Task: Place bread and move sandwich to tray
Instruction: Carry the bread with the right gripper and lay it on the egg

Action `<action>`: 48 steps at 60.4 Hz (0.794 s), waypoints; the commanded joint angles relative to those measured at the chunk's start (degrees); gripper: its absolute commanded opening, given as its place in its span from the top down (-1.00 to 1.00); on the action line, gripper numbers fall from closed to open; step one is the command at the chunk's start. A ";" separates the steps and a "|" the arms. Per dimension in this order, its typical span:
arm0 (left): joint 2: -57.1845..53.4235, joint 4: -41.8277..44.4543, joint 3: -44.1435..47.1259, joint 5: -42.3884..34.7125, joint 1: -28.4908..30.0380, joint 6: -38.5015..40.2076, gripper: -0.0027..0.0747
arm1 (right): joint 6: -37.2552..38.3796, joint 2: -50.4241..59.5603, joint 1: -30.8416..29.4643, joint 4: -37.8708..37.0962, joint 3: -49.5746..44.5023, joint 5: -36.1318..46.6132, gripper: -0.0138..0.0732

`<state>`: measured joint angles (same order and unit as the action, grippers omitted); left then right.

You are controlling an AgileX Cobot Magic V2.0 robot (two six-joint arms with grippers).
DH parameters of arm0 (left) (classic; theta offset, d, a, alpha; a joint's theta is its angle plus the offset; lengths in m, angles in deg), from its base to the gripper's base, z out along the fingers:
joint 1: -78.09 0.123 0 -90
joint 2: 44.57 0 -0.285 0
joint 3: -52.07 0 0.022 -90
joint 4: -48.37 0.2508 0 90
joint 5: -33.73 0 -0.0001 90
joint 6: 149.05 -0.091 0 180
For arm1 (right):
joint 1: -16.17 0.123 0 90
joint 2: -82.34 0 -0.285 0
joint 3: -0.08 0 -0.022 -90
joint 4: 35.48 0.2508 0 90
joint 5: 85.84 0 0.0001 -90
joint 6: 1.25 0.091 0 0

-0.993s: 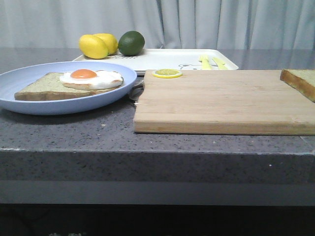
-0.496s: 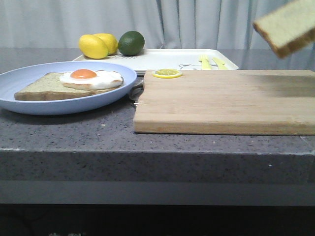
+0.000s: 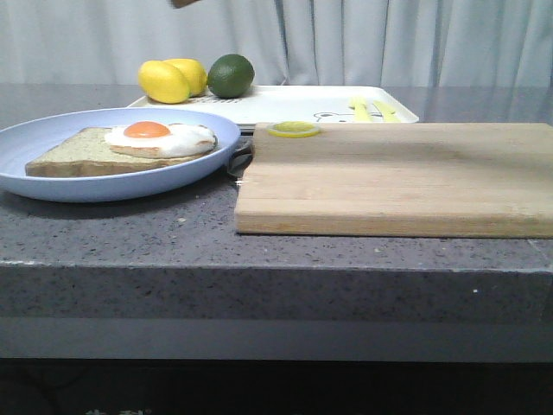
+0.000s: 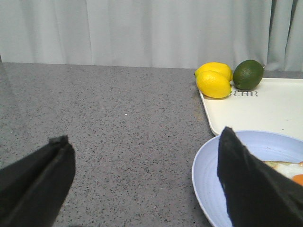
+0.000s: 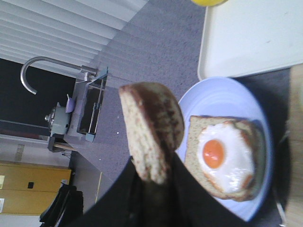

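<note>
While the right gripper (image 5: 154, 184) is clamping the bread (image 5: 150, 130) edge-on between its jaws, the slice is hanging in the air above the blue plate (image 5: 265, 142). On that plate, the other bread slice (image 3: 73, 154) is lying flat with the fried egg (image 3: 160, 138) on top. The left gripper (image 4: 142, 182) is sitting spread open and empty over the grey table (image 4: 118, 123), just beside the plate rim. The tray (image 3: 285, 104) is sitting at the back, behind the cutting board (image 3: 397, 177), carrying two lemons (image 3: 173, 79) and a lime (image 3: 231, 75). A lemon slice (image 3: 294, 129) is resting on the board's far corner.
</note>
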<state>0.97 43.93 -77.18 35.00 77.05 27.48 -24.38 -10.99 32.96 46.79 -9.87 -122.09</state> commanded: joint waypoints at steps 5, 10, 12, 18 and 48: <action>0.25 -0.13 -2.24 -4.60 -0.04 0.23 -0.62 | -0.86 -3.30 9.48 6.13 3.16 9.51 0.82; 0.25 -0.13 -2.24 -4.60 -0.04 0.23 -0.62 | -0.86 -6.79 12.30 6.51 5.28 10.55 0.82; 0.25 -0.13 -2.24 -4.60 -0.04 0.23 -0.62 | -0.86 -8.29 13.19 6.67 6.41 10.75 0.81; 0.25 -0.13 -2.24 -4.60 -0.04 0.23 -0.62 | -0.86 -12.16 14.75 6.66 9.27 10.69 0.81; 0.25 -0.13 -2.24 -4.60 -0.04 0.23 -0.62 | -0.86 -17.30 14.86 5.91 9.91 10.17 0.34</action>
<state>0.97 43.93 -77.18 35.00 77.05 27.48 -24.38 -30.94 47.95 51.25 -1.71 -110.99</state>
